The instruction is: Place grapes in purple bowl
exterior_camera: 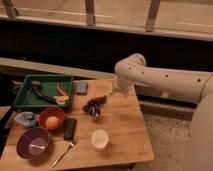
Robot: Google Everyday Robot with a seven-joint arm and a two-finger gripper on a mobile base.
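Observation:
The grapes [95, 104], a dark reddish-brown bunch, lie on the wooden table [125, 130] near its middle, right beside a small metal cup [95, 114]. The purple bowl [33, 143] sits at the table's front left corner. My gripper [114, 92] hangs at the end of the white arm, over the table's back edge, to the right of the grapes and apart from them.
An orange-red bowl [51, 118] holds an orange round fruit [51, 121]. A green tray [42, 92] with utensils stands at the back left. A white cup [99, 139], a black oblong object [69, 128], a fork [62, 154], a blue sponge [82, 88] and a crumpled wrapper [25, 119] lie around.

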